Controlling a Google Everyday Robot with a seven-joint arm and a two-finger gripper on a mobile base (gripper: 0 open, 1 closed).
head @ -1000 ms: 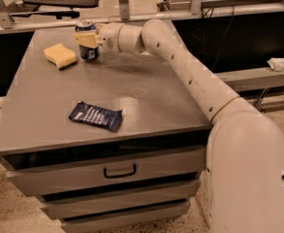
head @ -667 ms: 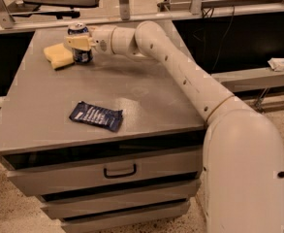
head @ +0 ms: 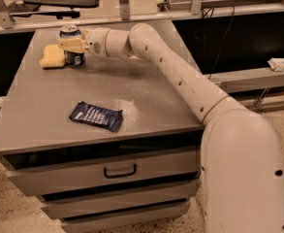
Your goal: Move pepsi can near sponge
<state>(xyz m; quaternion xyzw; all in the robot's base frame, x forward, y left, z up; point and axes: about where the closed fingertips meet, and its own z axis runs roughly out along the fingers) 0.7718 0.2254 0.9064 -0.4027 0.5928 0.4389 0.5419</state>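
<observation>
The gripper (head: 70, 44) is reaching across the far left corner of the grey table (head: 44, 110), its fingers opening around the pepsi can (head: 75, 58). The can is standing upright just beside the sponge (head: 51, 57), on its right. A blue snack packet (head: 96, 116) is lying well apart, nearer the front edge.

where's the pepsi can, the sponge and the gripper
pepsi can (head: 75, 58): camera view, lower blue body
sponge (head: 52, 57): camera view, top face
gripper (head: 68, 42): camera view, between fingers opening around the can, beside the sponge
</observation>
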